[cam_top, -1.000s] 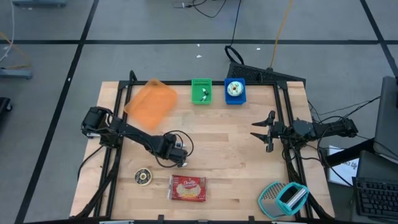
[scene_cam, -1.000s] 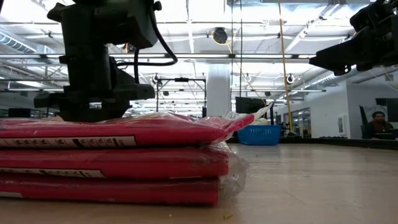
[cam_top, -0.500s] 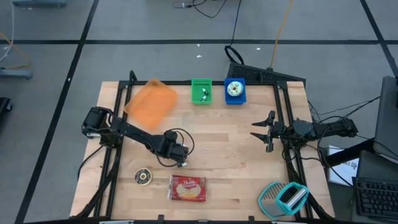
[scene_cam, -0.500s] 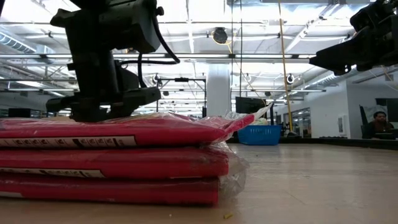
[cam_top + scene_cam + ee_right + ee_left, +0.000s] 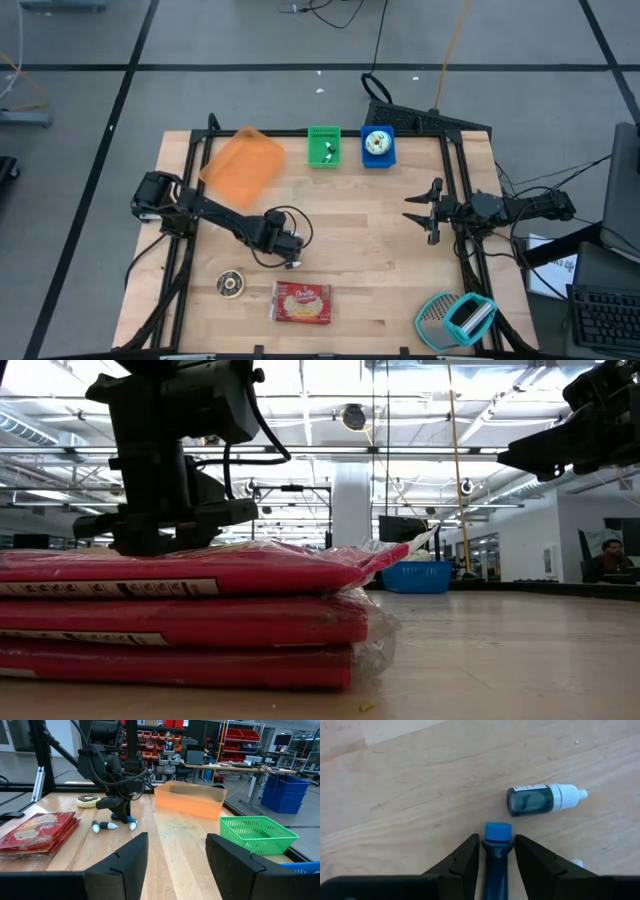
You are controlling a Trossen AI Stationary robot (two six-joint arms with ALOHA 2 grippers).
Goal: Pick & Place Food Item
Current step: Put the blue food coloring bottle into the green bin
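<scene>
Blue-capped and dark, the small dropper bottle (image 5: 496, 851) left of centre now sits pinched in the left gripper (image 5: 496, 854), jaws just narrowed (right gripper (image 5: 428, 211) idle, agape), so lifting seems next.

- dark left gripper (image 5: 497, 851) pointing steeply down at the table, fingers closed on something
- dark right gripper (image 5: 428, 211) parked level, fingers apart

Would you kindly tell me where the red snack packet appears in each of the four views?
High view: red snack packet near the table's front edge, centre-left.
Low view: fills the lower left foreground.
Left wrist view: not in it.
Right wrist view: lower left.
Shared landmark: left gripper, just beyond the packet.
</scene>
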